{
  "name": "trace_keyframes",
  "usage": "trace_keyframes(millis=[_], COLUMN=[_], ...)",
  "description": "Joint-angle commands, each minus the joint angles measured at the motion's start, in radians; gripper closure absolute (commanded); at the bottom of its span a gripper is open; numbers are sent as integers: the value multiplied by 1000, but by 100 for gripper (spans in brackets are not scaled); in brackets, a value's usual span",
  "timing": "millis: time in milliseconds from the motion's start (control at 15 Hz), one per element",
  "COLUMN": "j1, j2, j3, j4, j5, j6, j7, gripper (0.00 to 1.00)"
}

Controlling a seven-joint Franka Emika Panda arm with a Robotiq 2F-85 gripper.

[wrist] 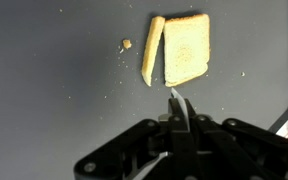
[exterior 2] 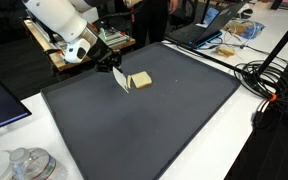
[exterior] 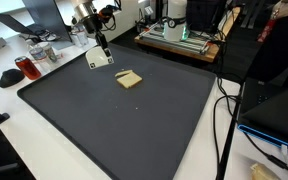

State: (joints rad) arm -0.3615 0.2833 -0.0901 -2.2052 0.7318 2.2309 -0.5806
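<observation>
Wrist view: tool (wrist: 176, 122) is fully closed, jaws pinched on a thin pale blade (wrist: 176, 100) that sticks out toward the toast (wrist: 187, 48). Blade is seen edge-on here, so I can't tell its shape or whether there's a handle.

Toast lies flat on the dark mat (wrist: 44, 90), just ahead of the blade tip and not touching it. A narrow strip (wrist: 154, 50) lies beside it with a slight gap, and a crumb (wrist: 126, 44) sits a bit further out.

In both exterior views the tool (exterior: 100, 45) (exterior 2: 109, 65) hangs over the mat (exterior: 134, 130) (exterior 2: 154, 130) near one edge, blade (exterior 2: 120, 80) pointing down next to the toast (exterior: 130, 79) (exterior 2: 140, 80). Mat covers most of the tabletop (exterior: 14, 130).

Handling, my read:
- toast: light, dry, fairly stiff but crumbly. Take it across two opposite edges with a light squeeze; it lies too flat to pinch by the faces.
- strip: thin and fragile, likely snaps. Grip mid-length across the narrow side.
- blade: stiff, slick and thin, so it may pivot in the jaws under side load.
</observation>
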Motion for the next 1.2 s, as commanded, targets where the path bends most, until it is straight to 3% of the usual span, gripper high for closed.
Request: trace_keyframes(millis=[0, 333, 733, 1133], j1=[-5, 10, 15, 31], j2=[-74, -140, -184, -370], j3=[-25, -67, -107, -146], j4=[-116, -242, -354, -543], j5=[120, 221, 349, 500], j6=[47, 122, 123, 169], j7=[-94, -165, -276, -343], gripper=[99, 99, 99, 99])
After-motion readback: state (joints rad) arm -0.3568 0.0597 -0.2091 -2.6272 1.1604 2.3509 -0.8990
